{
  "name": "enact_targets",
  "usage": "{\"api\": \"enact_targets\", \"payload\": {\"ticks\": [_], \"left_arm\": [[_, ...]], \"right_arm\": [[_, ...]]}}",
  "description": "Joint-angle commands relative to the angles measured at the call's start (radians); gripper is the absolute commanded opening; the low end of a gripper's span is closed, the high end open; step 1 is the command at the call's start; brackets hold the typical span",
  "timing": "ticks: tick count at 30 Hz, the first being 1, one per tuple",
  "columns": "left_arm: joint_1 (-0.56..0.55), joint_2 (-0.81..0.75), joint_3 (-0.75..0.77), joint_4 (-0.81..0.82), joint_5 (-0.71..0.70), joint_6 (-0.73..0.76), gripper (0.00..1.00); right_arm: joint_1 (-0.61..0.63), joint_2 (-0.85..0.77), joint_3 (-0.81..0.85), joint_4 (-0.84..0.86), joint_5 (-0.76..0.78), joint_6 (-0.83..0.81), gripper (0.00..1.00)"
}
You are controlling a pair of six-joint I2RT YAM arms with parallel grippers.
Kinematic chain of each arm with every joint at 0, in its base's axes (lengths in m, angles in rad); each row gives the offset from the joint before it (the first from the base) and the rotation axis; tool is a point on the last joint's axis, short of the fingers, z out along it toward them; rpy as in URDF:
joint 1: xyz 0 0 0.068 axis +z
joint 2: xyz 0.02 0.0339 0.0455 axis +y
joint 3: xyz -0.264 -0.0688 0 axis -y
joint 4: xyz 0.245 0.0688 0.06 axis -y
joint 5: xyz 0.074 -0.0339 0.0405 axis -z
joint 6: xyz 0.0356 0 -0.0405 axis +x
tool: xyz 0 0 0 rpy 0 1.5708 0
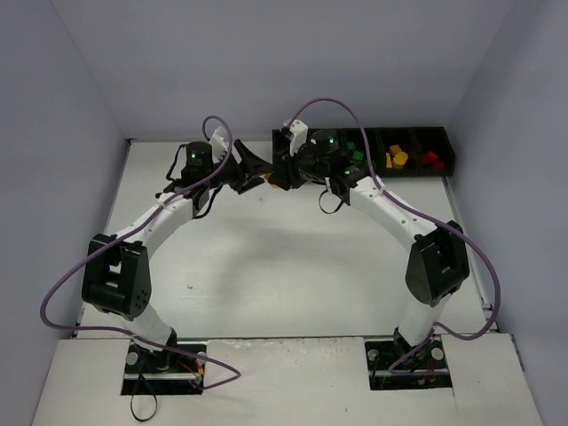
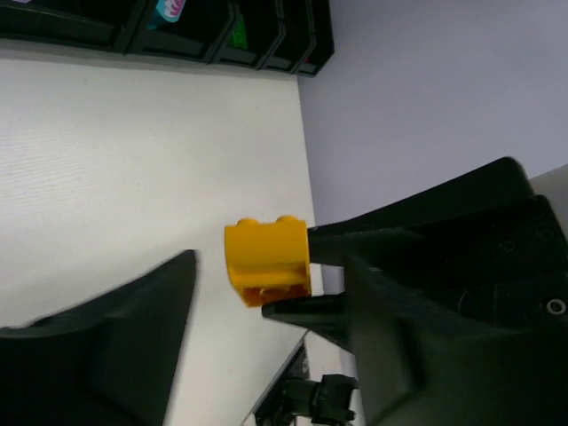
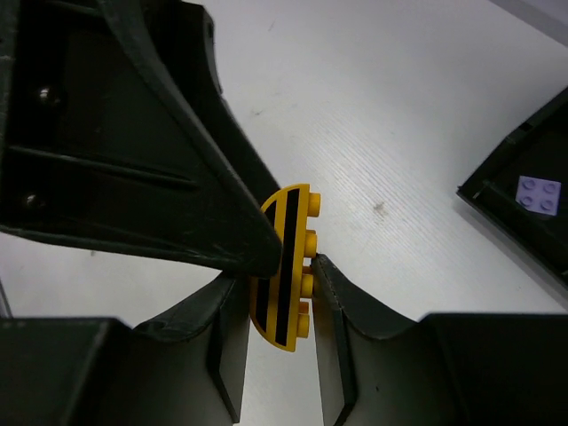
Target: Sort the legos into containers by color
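A yellow-orange lego (image 3: 286, 266), a half-round studded plate with black stripes, stands on edge between the fingers of my right gripper (image 3: 280, 288), which is shut on it well above the white table. It also shows in the top view (image 1: 274, 183) and the left wrist view (image 2: 266, 262). My left gripper (image 1: 251, 170) is open and faces the right gripper (image 1: 282, 174). One of its fingers (image 3: 177, 160) touches the plate's striped face. The black tray of containers (image 1: 448, 153) lies at the far right. Its bins hold green (image 1: 353, 149), yellow (image 1: 397, 158) and red (image 1: 432, 160) legos.
The tray's near corner shows in the right wrist view (image 3: 510, 217) with a lilac lego (image 3: 539, 195) inside. In the left wrist view the tray (image 2: 177, 40) holds a teal lego (image 2: 170, 9). Grey walls enclose the table on three sides.
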Motion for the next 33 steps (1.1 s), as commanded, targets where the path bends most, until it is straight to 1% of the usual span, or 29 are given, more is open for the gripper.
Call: {"api": "enact_targets", "payload": {"ticks": [1,2,3,4,5,6,7,8,9,10,12,13,15,18,19,22,24,25,30,32,33], "left_arm": [[-0.003,-0.024,0.074,-0.023,-0.024,0.063,0.67],[-0.002,-0.027,0.082,-0.085,-0.037,0.088,0.71],[-0.001,-0.039,0.087,-0.119,-0.08,0.115,0.74],[0.004,-0.046,0.093,-0.154,-0.103,0.172,0.78],[0.008,-0.053,0.099,-0.211,-0.128,0.198,0.79],[0.011,-0.072,0.102,-0.26,-0.183,0.23,0.79],[0.017,-0.081,0.102,-0.294,-0.214,0.3,0.8],[0.019,-0.092,0.104,-0.358,-0.244,0.338,0.8],[0.021,-0.113,0.102,-0.386,-0.302,0.376,0.8],[0.021,-0.136,0.096,-0.44,-0.329,0.445,0.8],[0.021,-0.164,0.082,-0.48,-0.375,0.531,0.8],[0.021,-0.177,0.073,-0.509,-0.414,0.554,0.8],[0.021,-0.228,0.033,-0.527,-0.447,0.612,0.8],[0.021,-0.298,-0.034,-0.541,-0.488,0.648,0.8],[0.021,-0.317,-0.053,-0.538,-0.505,0.649,0.8],[0.021,-0.389,-0.122,-0.528,-0.522,0.651,0.8],[0.022,-0.437,-0.165,-0.523,-0.535,0.651,0.8],[0.022,-0.449,-0.176,-0.527,-0.539,0.651,0.8],[0.024,-0.504,-0.209,-0.558,-0.571,0.648,0.8],[0.024,-0.516,-0.217,-0.57,-0.579,0.645,0.8],[0.024,-0.521,-0.22,-0.574,-0.587,0.64,0.8]], "right_arm": [[-0.013,-0.03,0.027,0.035,0.089,-0.031,0.0],[-0.028,-0.03,0.021,0.035,0.104,-0.034,0.0],[-0.04,-0.028,0.016,0.035,0.136,-0.034,0.0],[-0.054,-0.025,0.007,0.033,0.152,-0.035,0.0],[-0.069,-0.021,0.002,0.033,0.169,-0.037,0.0],[-0.11,-0.001,0.001,0.03,0.189,-0.026,0.0],[-0.138,0.013,0.007,0.023,0.23,-0.014,0.0],[-0.169,0.028,0.03,0.01,0.241,0.004,0.0],[-0.231,0.059,0.042,0.007,0.255,0.046,0.0],[-0.288,0.086,0.066,0.003,0.311,0.072,0.0],[-0.333,0.113,0.094,0.004,0.373,0.078,0.0],[-0.355,0.128,0.111,0.004,0.447,0.077,0.0],[-0.413,0.182,0.163,0.004,0.499,0.055,0.0],[-0.465,0.253,0.241,0.004,0.562,0.022,0.0],[-0.496,0.272,0.264,0.004,0.565,0.014,0.0],[-0.534,0.347,0.344,0.003,0.568,-0.018,0.0],[-0.534,0.398,0.402,0.003,0.598,-0.04,0.04],[-0.562,0.415,0.424,0.003,0.603,-0.038,0.05],[-0.588,0.519,0.522,-0.007,0.614,-0.071,0.06],[-0.597,0.542,0.557,-0.008,0.592,-0.081,0.2],[-0.597,0.547,0.565,-0.008,0.591,-0.084,0.3]]}}
